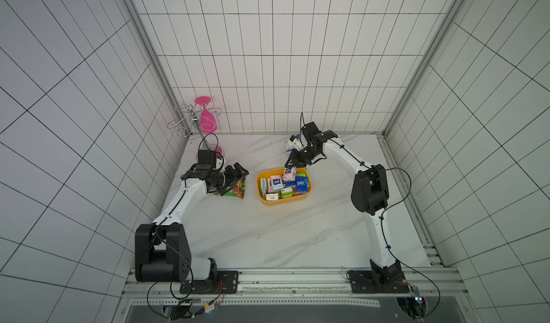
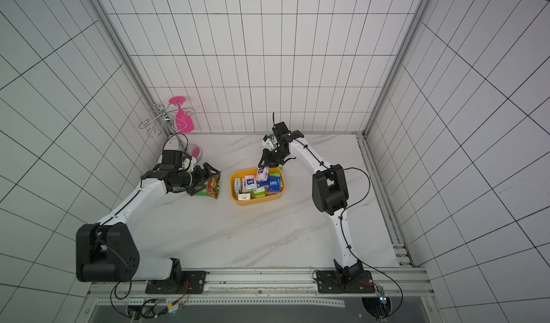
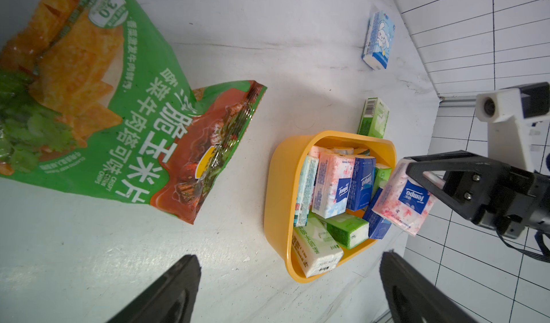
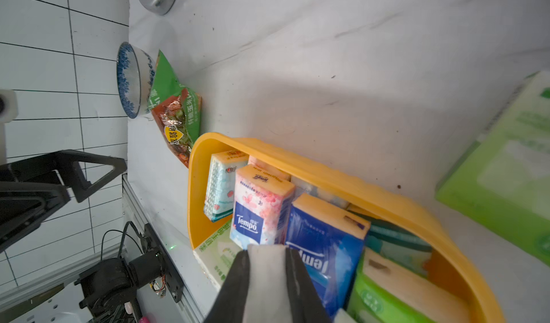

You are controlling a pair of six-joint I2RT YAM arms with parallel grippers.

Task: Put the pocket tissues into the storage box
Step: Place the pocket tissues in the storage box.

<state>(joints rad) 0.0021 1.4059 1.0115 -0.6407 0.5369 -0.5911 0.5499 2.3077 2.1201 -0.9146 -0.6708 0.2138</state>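
Presently we list, largest first, every place given from the storage box.

- Table (image 1: 297, 232): white marbled top that carries everything below.
- Storage box (image 3: 276, 193): yellow tub, our landmark.
- Snack bag (image 3: 143, 134): near the box on its left side, not touching it, and no part of the job. The left gripper (image 1: 236, 179) hangs over it with its jaws spread wide and empty.
- Pocket tissues (image 3: 333, 187), boxed: blue, green, pink and teal packets crowd the box. We judge most of the job done.
- Pink packet (image 3: 398, 202): over the box's far rim, clamped in the jaws of the right gripper (image 4: 267, 276) and not yet let go.
- Green packet (image 3: 373, 117): on the table just beyond that rim, left to fetch.
- Blue-and-white packet (image 3: 378, 40): farther beyond the same rim, well apart from the box, left to fetch.
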